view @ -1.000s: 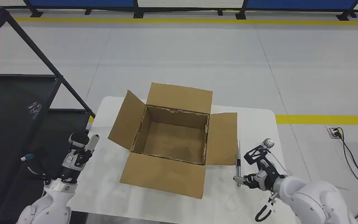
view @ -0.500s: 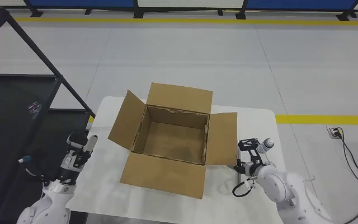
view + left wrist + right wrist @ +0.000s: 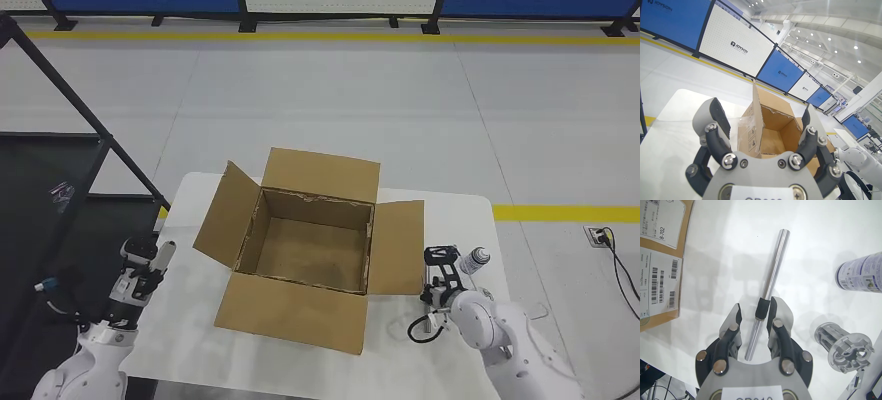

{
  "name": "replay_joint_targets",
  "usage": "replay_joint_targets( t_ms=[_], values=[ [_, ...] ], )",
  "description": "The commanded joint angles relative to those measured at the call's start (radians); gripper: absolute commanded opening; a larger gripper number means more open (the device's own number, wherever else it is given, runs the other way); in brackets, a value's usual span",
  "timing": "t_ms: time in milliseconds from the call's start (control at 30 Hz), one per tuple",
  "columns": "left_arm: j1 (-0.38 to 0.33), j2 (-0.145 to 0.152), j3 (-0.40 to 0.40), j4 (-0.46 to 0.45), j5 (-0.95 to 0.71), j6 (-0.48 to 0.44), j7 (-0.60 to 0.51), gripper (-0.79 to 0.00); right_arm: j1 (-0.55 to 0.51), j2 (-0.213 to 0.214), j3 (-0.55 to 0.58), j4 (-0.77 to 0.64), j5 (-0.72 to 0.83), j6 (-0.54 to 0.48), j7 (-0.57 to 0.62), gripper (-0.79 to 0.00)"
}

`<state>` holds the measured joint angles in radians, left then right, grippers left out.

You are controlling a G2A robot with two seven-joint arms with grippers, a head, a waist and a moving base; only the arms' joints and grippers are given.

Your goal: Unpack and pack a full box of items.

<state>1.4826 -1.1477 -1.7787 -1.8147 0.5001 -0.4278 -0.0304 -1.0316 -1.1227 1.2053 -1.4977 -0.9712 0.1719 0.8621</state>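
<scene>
Three items lie on the table outside the cardboard box, all on its right-arm side: a steel rod closest to the box's outspread flap, then a can standing upright and a cast metal part farther from the box. The box itself stands open and looks empty, so you can judge the unpacking done and the packing about to start with the rod. Your right gripper sits low over the rod with its fingers apart, one on each side of the shaft; one pad looks to be touching the rod's black sleeve, the other stands off it. Nothing is gripped yet. Your left gripper hangs on the opposite side of the box, fingers wide apart and empty, pointed towards the box opening. The next move calls for you to close the right fingers squarely on the sleeve, lift with the rod kept level, clear the flap, and lower it into the box. Watch for the round shaft rolling away from the pad as the fingers close.
</scene>
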Motion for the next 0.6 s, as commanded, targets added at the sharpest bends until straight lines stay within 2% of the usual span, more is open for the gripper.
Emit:
replay_joint_targets(
  t_ms=[0,233,333,567],
  values=[
    [-0.002,0.0,0.001,0.001,0.001,0.001,0.0,0.0,0.008,-0.002,-0.008,0.005,-0.012,0.011,0.015,-0.465],
    [-0.006,-0.001,0.0,0.004,0.0,0.0,-0.003,0.0,0.044,-0.011,-0.036,0.038,-0.042,0.025,0.051,-0.499],
    [-0.007,-0.001,-0.002,0.005,-0.001,0.0,-0.001,0.0,0.061,-0.016,-0.049,0.054,-0.048,0.029,0.066,-0.585],
    [-0.006,-0.001,-0.007,0.008,-0.006,-0.004,-0.002,0.0,0.096,-0.027,-0.076,0.096,-0.071,0.054,0.088,-0.585]
  ],
)
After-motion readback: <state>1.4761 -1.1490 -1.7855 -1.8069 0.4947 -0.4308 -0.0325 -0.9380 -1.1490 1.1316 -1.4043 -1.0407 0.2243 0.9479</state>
